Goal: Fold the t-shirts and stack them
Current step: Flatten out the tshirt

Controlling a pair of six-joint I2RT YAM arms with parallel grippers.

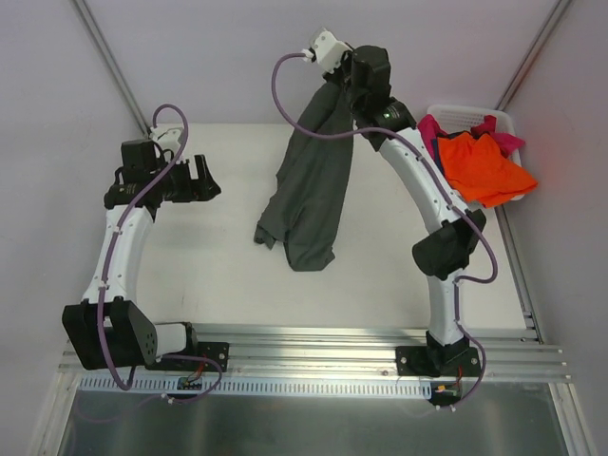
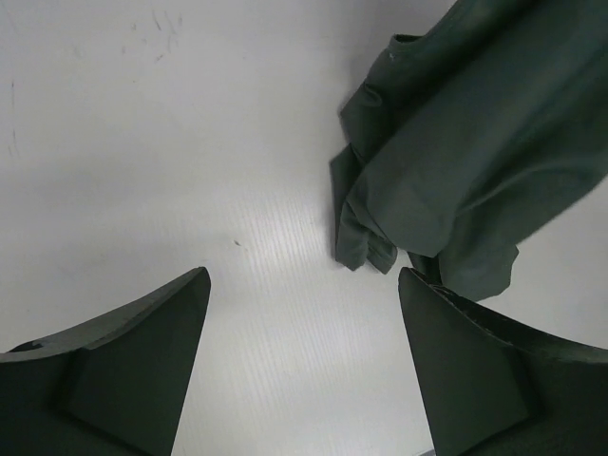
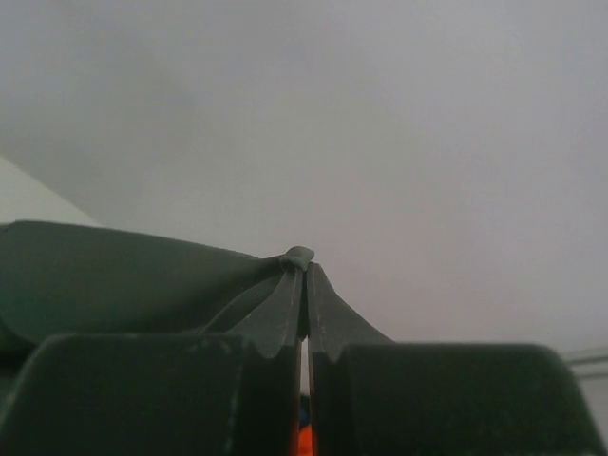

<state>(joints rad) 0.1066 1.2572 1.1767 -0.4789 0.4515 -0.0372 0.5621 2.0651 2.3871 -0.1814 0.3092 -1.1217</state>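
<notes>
The dark grey-olive t-shirt (image 1: 312, 185) hangs from my right gripper (image 1: 344, 78), which is shut on its edge high at the back of the table; its lower end drags on the table. In the right wrist view the pinched cloth (image 3: 142, 275) bunches at the closed fingertips of the right gripper (image 3: 304, 271). My left gripper (image 1: 201, 179) is open and empty, well above the table to the left of the shirt; its wrist view shows the shirt's lower end (image 2: 456, 152) ahead right of the left gripper (image 2: 302, 285). Orange (image 1: 484, 166) and magenta-pink (image 1: 434, 128) shirts lie in the basket.
The white plastic laundry basket (image 1: 470, 116) stands at the back right, beside my right arm. The table's white surface (image 1: 209, 256) lies between the arms, with a metal rail along the near edge.
</notes>
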